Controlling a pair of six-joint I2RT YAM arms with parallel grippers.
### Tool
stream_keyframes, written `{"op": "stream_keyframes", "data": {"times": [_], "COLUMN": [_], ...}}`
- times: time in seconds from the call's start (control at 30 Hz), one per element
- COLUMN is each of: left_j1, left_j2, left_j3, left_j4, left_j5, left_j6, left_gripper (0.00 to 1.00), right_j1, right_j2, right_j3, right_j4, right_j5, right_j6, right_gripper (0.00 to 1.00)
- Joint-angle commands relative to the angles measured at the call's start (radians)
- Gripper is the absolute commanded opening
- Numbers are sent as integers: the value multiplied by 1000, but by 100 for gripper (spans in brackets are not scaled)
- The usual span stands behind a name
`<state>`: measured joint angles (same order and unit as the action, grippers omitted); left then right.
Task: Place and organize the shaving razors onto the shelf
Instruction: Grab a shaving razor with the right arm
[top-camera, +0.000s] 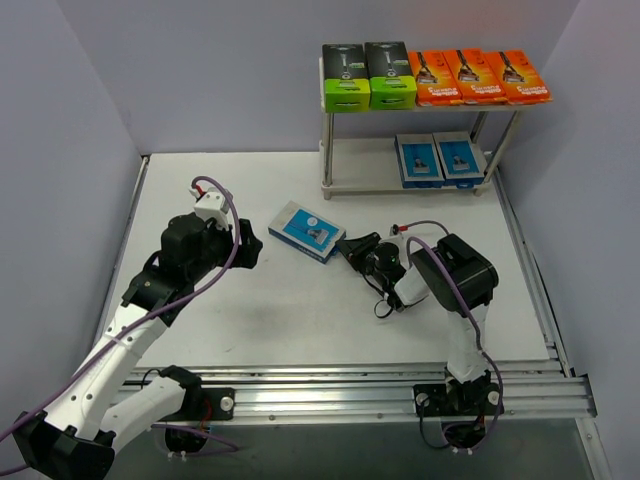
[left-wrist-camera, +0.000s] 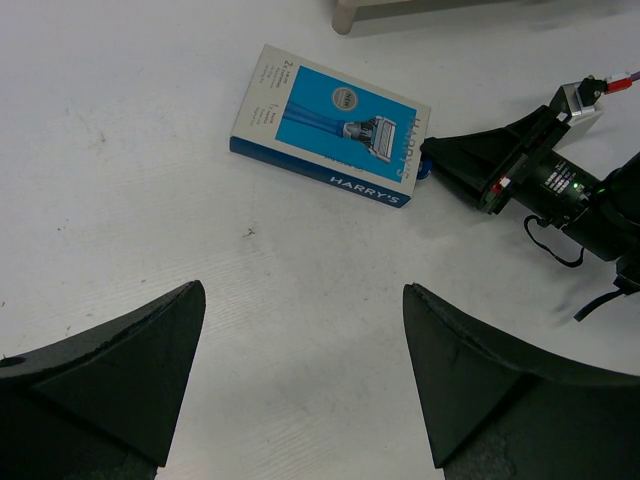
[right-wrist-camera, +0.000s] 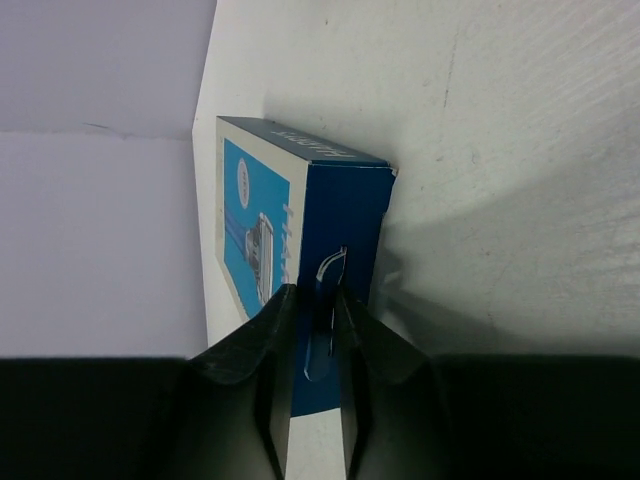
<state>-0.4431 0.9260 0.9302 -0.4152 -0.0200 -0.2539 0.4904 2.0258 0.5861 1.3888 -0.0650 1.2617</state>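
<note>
Seven packs (top-camera: 470, 76) sit on the shelf (top-camera: 365, 165). We see the eighth pack (top-camera: 307, 230) nipped between the right gripper's (right-wrist-camera: 312, 300) narrow jaws; the left gripper (left-wrist-camera: 300, 300) gapes wide, empty.

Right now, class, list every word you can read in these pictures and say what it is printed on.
"HARRY'S": long side of the light blue pack on the table.
Its smaller face print: too small to read.
Orange packs, black-and-green packs, shelved blue packs: blurred.

"HARRY'S" stands in white capitals on the dark blue long side of the blue pack (left-wrist-camera: 330, 125) lying mid-tabletop (left-wrist-camera: 150, 150), while the smaller print on its face is unreadable.
</note>
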Motion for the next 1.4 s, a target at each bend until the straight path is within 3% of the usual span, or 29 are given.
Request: {"op": "stream_keyframes", "data": {"times": [0.0, 0.3, 0.6, 1.37], "left_j1": [4, 4, 4, -6], "left_j2": [-6, -1, 7, 0], "left_j3": [30, 29, 29, 28], "left_j4": [24, 26, 24, 23], "left_j5": [11, 11, 8, -5], "left_j6": [-5, -5, -5, -7], "left_gripper": [89, 89, 89, 89], "right_j1": [-7, -7, -10, -36], "right_j2": [45, 73, 19, -332], "right_j3": [-3, -31, -77, -198], "right_j4": [-22, 75, 96, -51], "right_j5": [1, -15, -13, 34], "right_j6": [1, 51, 61, 51], "right_gripper": [13, 0, 0, 0]}}
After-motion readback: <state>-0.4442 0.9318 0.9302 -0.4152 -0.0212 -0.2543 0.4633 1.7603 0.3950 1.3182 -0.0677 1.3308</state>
